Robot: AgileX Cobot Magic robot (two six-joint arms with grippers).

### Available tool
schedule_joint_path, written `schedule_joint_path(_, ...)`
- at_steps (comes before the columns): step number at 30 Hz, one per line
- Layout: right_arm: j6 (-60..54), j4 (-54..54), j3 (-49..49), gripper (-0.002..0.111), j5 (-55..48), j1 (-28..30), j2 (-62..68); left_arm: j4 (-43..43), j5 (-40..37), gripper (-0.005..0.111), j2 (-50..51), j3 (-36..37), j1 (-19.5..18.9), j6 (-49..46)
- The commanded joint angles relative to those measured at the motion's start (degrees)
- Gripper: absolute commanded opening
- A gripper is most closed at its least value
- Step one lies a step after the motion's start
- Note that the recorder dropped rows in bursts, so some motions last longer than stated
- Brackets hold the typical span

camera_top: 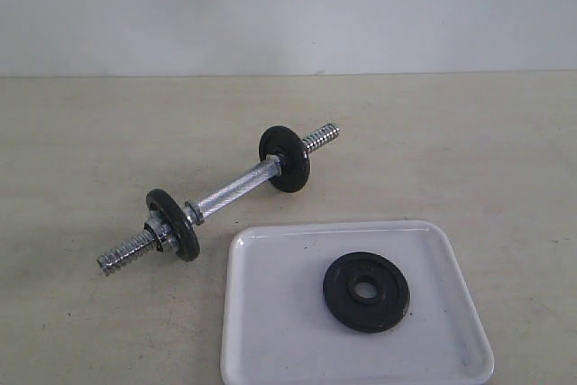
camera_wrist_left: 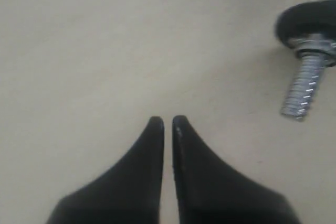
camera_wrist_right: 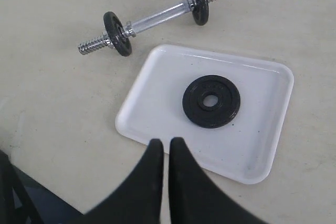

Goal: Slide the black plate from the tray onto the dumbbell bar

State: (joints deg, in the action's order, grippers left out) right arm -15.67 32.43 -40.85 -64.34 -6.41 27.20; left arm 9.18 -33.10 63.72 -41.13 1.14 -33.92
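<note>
**Operator:** How far along am I?

**Spotter:** You have nothing done yet. The round flat black cast-iron plate [camera_top: 366, 291] lies flat in the white square shallow plastic tray [camera_top: 261, 313]. In the exterior view that is at about four o'clock from the middle of the short shiny chrome steel dumbbell bar [camera_top: 230, 191].

**Operator:** And my pincers?

**Spotter:** Your left gripper [camera_wrist_left: 168, 121] has its jaws together and empty, over bare table near one threaded end. Your right gripper [camera_wrist_right: 165, 142] is likewise pressed together and empty, near the tray's rim. You have it all left to do: lift the plate, line its hole up with a threaded end, and slide it on.
</note>
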Motion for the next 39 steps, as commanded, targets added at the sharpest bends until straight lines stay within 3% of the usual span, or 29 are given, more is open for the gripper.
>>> schedule_joint_path(1,-1.0,0.5,0.4,0.0,0.8,0.1,0.2,29.2,3.7,0.004,1.5,-0.5,0.1,-11.5)
schedule_joint_path(3,-1.0,0.5,0.4,0.0,0.8,0.1,0.2,35.1,2.2,0.004,3.2,-1.7,0.1,-15.9)
schedule_joint_path(7,-1.0,0.5,0.4,0.0,1.0,0.1,0.2,36.0,0.0,0.004,6.1,-3.3,0.1,-16.7)
schedule_joint_path(10,-1.0,0.5,0.4,0.0,1.1,0.1,0.2,36.0,-1.7,0.004,8.8,-4.2,0.2,-26.2)
schedule_joint_path(11,-1.0,0.5,0.4,0.0,1.1,0.1,0.2,36.0,-2.7,0.004,9.6,-4.3,0.2,-33.7)
schedule_joint_path(14,-1.0,0.5,0.4,0.0,1.1,0.1,0.2,30.8,-3.5,0.004,11.9,-4.3,0.2,-49.8)
schedule_joint_path(16,-1.0,0.5,0.4,0.0,1.0,0.1,0.2,22.8,-1.5,0.004,13.0,-4.3,0.2,-52.4)
schedule_joint_path(19,-1.0,0.5,0.4,0.0,1.0,0.1,0.2,10.5,5.3,0.004,14.1,-4.3,0.1,-42.9)
schedule_joint_path(21,-1.1,0.5,0.4,0.0,1.2,0.1,0.2,3.4,11.8,0.004,14.2,-4.3,-0.5,-28.7)
schedule_joint_path(23,-1.2,0.5,0.4,0.0,1.2,0.1,0.2,0.2,18.9,0.004,14.2,-4.3,-1.9,-4.2)
schedule_joint_path(26,-1.3,0.5,0.4,0.0,1.2,0.1,0.2,0.2,23.0,0.004,14.2,-4.3,-4.5,30.0)
schedule_joint_path(29,-1.3,0.5,0.4,0.0,1.2,0.1,0.2,0.2,21.6,0.004,14.2,-4.3,-6.1,49.1)
schedule_joint_path(34,-1.4,0.5,0.4,0.0,1.2,0.1,0.2,5.3,22.1,0.004,14.2,-4.3,-5.8,54.5)
schedule_joint_path(37,-1.4,0.5,0.4,0.0,1.2,0.1,0.2,6.2,24.3,0.004,14.2,-4.3,-3.9,47.7)
schedule_joint_path(39,-1.4,0.5,0.4,0.0,1.4,0.1,0.2,6.2,26.5,0.004,14.2,-4.3,-1.2,37.4)
